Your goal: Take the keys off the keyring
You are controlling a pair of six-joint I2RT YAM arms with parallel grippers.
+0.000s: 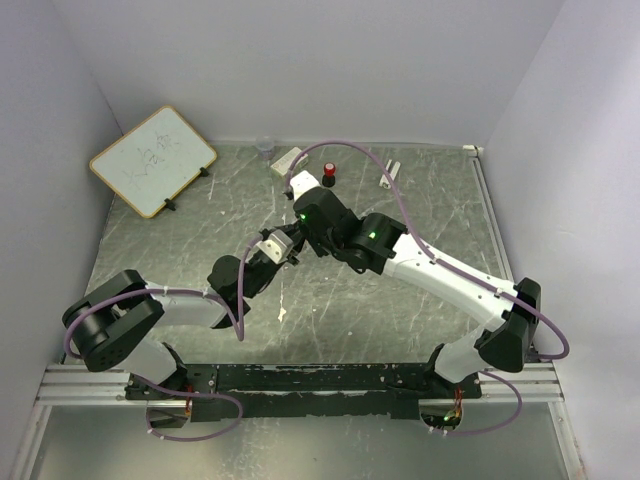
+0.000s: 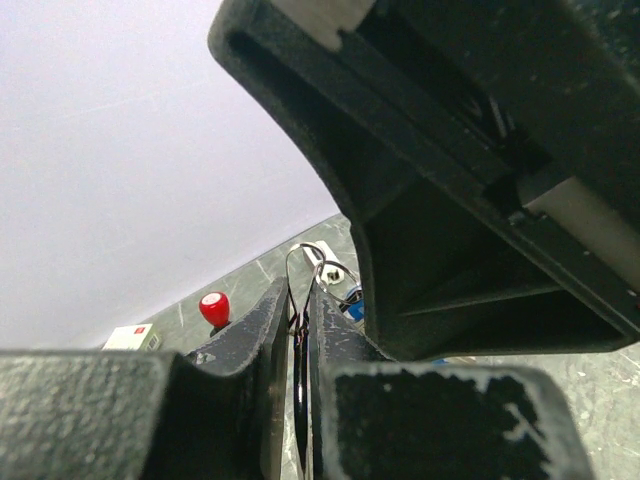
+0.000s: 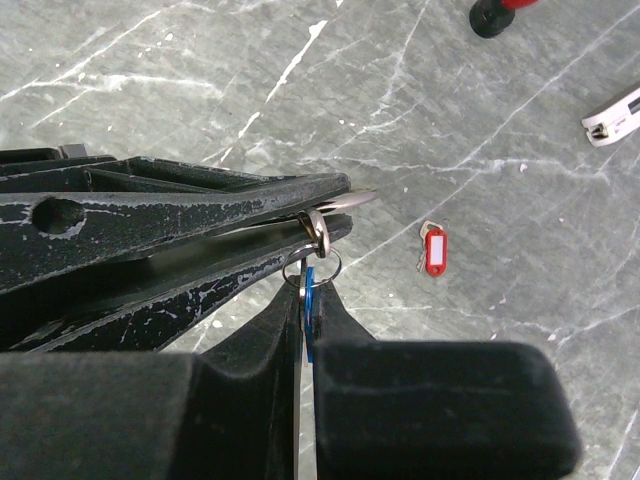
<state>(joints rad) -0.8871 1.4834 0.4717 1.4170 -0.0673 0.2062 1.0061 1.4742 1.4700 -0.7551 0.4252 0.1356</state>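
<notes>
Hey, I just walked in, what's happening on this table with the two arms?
Both arms meet over the middle of the table, holding a small bunch of keys between them. The left gripper has its jaws shut on the keyring. The right gripper has its jaws shut on the blue-headed key hanging from that ring. A red-headed key already lies loose on the table.

left gripper and right gripper (both pinched closed) meet tip to tip.
</notes>
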